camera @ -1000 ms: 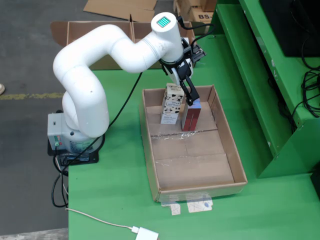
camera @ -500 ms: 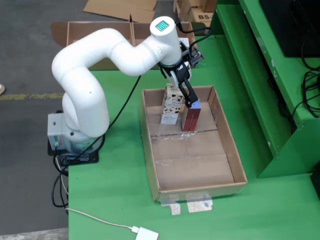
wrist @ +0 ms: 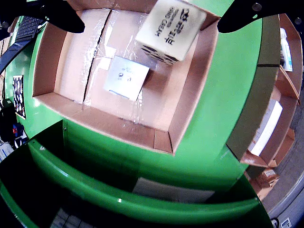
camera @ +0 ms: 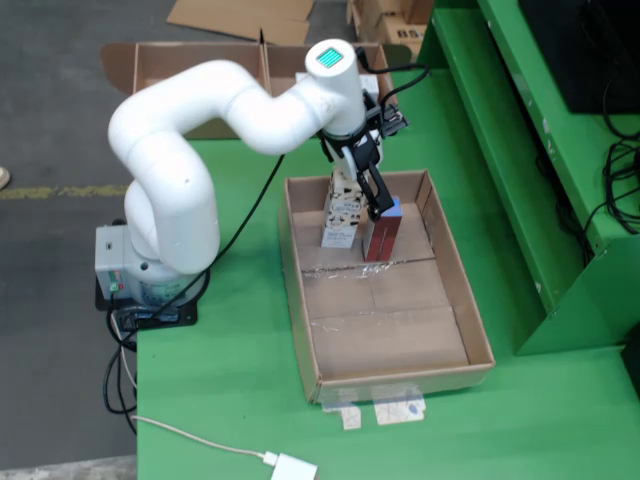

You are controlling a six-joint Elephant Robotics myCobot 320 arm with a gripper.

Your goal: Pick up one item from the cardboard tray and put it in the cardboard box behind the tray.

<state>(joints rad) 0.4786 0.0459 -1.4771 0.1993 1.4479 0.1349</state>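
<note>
The cardboard tray [camera: 455, 300] lies on the green table. At its far end stand a white "hand cream" carton [camera: 340, 212] and a red-brown box with a blue top [camera: 382, 232]. My gripper [camera: 372, 190] hangs just above them. In the wrist view the two black fingers [wrist: 61, 16] are spread wide. The white carton [wrist: 171, 31] lies between them, nearer the right finger, and I see no contact. The blue-topped box [wrist: 126, 77] stands lower on the tray floor [wrist: 71, 71]. My gripper [wrist: 152, 14] is open.
An open cardboard box [camera: 190, 70] stands behind the tray, past the arm's elbow [camera: 165, 140]. A green shelf unit [camera: 530, 150] runs along the right. A cable and white adapter [camera: 295, 467] lie at the table's front. Taped labels [camera: 385, 408] sit at the tray's near end.
</note>
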